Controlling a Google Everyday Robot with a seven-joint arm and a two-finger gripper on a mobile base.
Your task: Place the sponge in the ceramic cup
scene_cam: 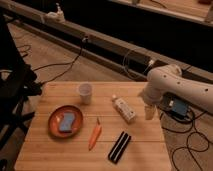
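The wooden tabletop [145, 142] carries a white ceramic cup [85, 93] standing upright near the far edge, and an orange plate [53, 123] at the left. A white bottle [124, 109] lies on its side. A carrot [94, 135] and a flat black object [119, 147] lie near the front. The gripper [150, 111] hangs at the tabletop's right edge.

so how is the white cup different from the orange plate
The ceramic cup is white and upright-walled; the orange plate is flat and shallow. The plate is clearly wider than the cup. The plate carries the sponge; nothing shows in the cup. Both are round and sit on the table. The gripper hangs at the table's right edge, away from both.
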